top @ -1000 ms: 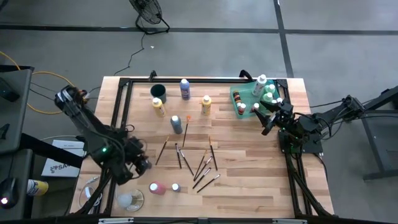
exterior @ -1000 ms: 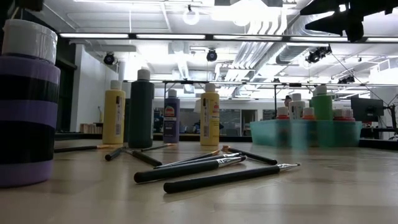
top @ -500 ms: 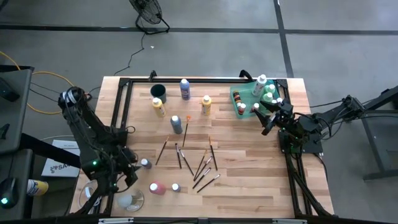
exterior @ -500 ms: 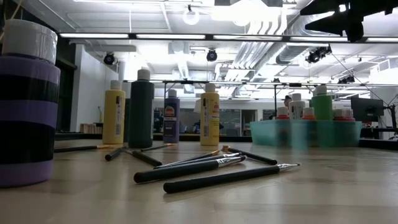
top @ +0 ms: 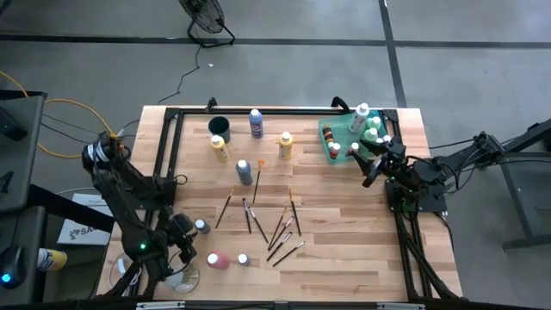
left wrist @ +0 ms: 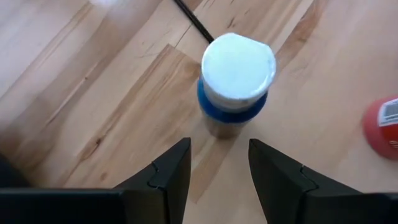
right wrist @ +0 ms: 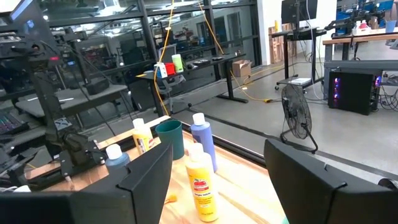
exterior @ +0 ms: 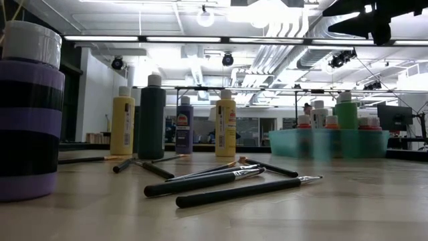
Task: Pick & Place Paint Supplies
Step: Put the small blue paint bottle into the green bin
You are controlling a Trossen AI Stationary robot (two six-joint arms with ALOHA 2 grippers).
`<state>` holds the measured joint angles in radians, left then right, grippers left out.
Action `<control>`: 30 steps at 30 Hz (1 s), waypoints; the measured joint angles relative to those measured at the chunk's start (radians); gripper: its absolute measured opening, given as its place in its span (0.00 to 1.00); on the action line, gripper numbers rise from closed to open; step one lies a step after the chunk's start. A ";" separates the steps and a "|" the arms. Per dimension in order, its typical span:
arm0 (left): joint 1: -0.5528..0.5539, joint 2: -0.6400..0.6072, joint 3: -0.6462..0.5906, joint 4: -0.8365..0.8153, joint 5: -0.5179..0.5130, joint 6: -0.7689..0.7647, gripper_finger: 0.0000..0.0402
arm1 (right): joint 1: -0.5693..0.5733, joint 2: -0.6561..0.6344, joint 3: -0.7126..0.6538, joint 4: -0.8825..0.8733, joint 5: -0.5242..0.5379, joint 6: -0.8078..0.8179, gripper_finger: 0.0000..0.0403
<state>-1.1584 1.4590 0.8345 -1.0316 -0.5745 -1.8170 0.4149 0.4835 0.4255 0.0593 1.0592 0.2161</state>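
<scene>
Risking a tip-over: left claw hovering spread just short of upright blue-banded white-capped bottle standing near tabletop's left front, one finger possibly clipping it; right claw waiting spread beside green tray.

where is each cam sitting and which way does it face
High: overhead, looking down; both dark arms show.
Low: at tabletop level, looking across black-handled paintbrushes; no arm.
Left wrist: looking down between open left gripper at white-capped blue-collared bottle.
Right wrist: near green tray, facing across table; open right gripper.
Shared: yellow orange-labelled bottle.
</scene>
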 joint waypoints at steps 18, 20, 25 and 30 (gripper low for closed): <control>0.000 0.056 -0.099 0.207 -0.024 -0.006 0.47 | 0.000 0.000 0.000 0.005 0.000 0.000 0.61; 0.002 0.056 -0.105 0.211 -0.035 -0.024 0.53 | 0.000 0.000 0.000 0.005 0.000 0.000 0.61; 0.025 0.056 -0.106 0.204 -0.098 -0.003 0.65 | 0.000 0.000 0.000 0.005 0.006 0.001 0.61; 0.070 0.056 -0.107 0.204 -0.114 0.048 0.68 | 0.000 0.000 0.000 0.005 0.008 0.026 0.61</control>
<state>-1.0888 1.5146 0.7277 -0.8279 -0.6884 -1.7695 0.4145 0.4835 0.4255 0.0643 1.0669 0.2420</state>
